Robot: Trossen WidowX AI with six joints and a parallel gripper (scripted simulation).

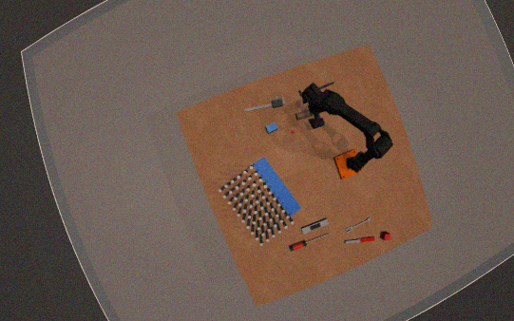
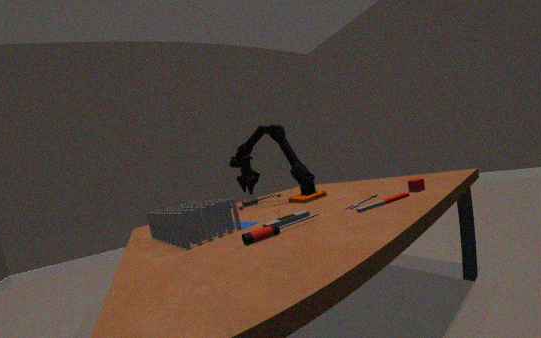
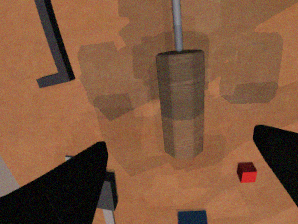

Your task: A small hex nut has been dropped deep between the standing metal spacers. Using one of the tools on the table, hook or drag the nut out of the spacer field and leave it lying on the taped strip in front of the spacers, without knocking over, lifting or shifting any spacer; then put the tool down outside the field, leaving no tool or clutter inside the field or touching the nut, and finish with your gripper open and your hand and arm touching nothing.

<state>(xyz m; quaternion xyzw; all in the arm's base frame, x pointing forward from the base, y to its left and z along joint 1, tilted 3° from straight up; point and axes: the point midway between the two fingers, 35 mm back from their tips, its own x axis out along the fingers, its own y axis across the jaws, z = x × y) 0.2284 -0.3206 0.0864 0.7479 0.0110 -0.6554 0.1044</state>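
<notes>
The spacers [image 1: 261, 244] [image 2: 195, 227] stand upright in a dense field. The blue taped strip [image 1: 277, 187] [image 2: 246, 225] lies along one side of it. I cannot make out the nut in any view. A tool with a wooden handle [image 1: 301, 116] [image 2: 250, 202] [image 3: 181, 105] and a thin grey shank lies on the table, well away from the field. My gripper [image 2: 247, 191] [image 3: 181, 140] is open and empty above this handle, with the fingertips wide on either side of it in the wrist view. The arm hides part of the shank in the top view.
A black L-shaped bar [image 1: 326, 85] [image 3: 56, 42], a grey-bladed tool [image 1: 277, 103] [image 3: 107, 192], a blue block [image 1: 271, 127] [image 3: 192, 218] and a small red cube [image 1: 293, 131] [image 3: 247, 173] lie nearby. Beyond the strip lie a red screwdriver [image 1: 297, 245] [image 2: 261, 234] and a wrench [image 1: 358, 224].
</notes>
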